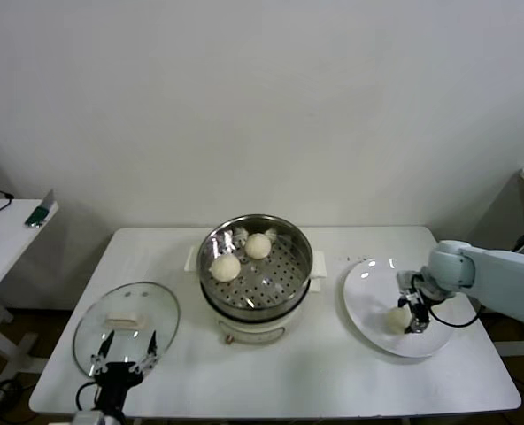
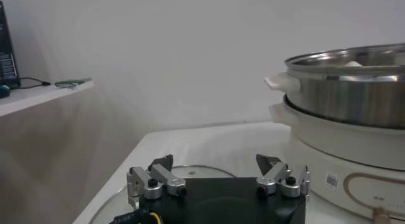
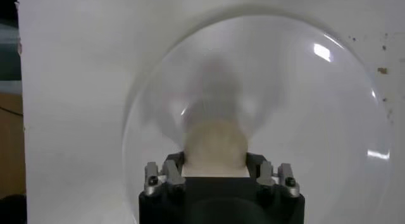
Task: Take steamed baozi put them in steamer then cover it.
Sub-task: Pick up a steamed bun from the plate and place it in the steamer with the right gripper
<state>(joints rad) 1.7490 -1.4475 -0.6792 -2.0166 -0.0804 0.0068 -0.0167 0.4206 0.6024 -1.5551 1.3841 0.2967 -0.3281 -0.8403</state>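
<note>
Holding two baozi [image 1: 226, 266] on its perforated floor, the steamer [image 1: 302, 252] stands uncovered mid-table; plate [image 1: 366, 292]: one bun [image 1: 396, 320], right gripper [image 1: 406, 317] around it; cover [image 1: 98, 319] flat beside steamer, left gripper [image 1: 123, 349] spread above.

The steamer [image 1: 255, 266] was shiny polished steel with a perforated floor, set on a smooth white plastic base. The baozi [image 1: 226, 266] looked matt and smooth. The cover [image 1: 126, 323] was clear glossy glass, metal-rimmed. The plate [image 1: 377, 305] gleamed glossy white on the matt white counter [image 1: 333, 372].
</note>
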